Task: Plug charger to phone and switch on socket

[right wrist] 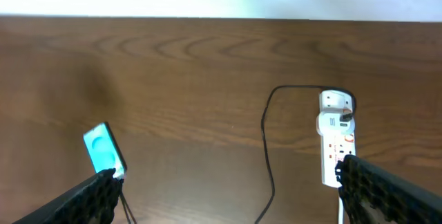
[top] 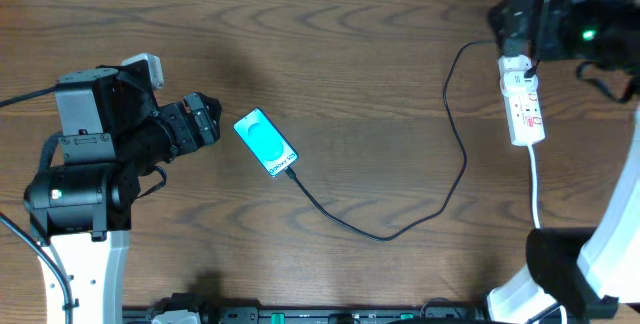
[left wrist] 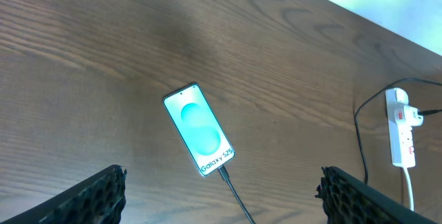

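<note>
Probably light and apt to skid, the socket point(top: 523, 104): best pressed straight down from above, not gripped. Lying at the right side of the table point(top: 350, 44), just beside the right gripper point(right wrist: 228, 172), jaws spread wide, empty. Charger point(top: 385, 238) thin, limp, apparently already seated in the slim, slick phone point(top: 265, 142) at centre-left, near the left gripper point(left wrist: 221, 179), jaws likewise apart. Nothing held by either of the 2.

You have bare table point(top: 350, 54) to cross between the phone point(top: 265, 143) and the power strip point(top: 524, 104); only the cable point(top: 385, 236) loops across it.
</note>
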Robot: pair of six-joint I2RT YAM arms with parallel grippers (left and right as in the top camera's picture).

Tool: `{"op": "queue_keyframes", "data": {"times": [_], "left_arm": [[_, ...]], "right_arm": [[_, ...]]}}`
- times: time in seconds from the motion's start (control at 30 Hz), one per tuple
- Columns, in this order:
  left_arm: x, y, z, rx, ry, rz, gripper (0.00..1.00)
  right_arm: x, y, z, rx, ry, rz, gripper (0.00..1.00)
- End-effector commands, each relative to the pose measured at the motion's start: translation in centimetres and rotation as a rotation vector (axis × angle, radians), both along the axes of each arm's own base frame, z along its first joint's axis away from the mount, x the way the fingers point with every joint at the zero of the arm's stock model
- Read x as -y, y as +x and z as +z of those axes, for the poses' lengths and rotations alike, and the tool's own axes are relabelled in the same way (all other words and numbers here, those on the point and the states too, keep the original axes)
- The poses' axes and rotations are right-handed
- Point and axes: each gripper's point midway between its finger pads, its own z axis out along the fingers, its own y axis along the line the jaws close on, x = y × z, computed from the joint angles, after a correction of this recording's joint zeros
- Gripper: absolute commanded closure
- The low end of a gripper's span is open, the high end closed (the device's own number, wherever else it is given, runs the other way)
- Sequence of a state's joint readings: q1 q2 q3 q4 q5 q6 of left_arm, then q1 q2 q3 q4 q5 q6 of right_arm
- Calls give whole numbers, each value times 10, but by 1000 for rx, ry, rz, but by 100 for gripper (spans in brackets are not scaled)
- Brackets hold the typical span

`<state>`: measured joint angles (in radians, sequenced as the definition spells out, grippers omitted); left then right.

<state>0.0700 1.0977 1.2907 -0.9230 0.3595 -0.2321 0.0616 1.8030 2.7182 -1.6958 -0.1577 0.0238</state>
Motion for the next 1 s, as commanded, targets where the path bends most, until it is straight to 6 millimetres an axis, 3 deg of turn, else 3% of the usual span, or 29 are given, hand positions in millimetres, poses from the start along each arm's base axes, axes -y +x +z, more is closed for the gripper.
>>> {"op": "queue_keyframes", "data": {"times": [0.0, 0.97], "left_arm": [[-2, 1, 6, 17, 12, 7, 10], [-2, 1, 6, 17, 12, 7, 10]], "right_arm": [[0, -1, -4, -8, -77, -50, 1], [-2, 0, -6, -9, -92, -48, 1]]}}
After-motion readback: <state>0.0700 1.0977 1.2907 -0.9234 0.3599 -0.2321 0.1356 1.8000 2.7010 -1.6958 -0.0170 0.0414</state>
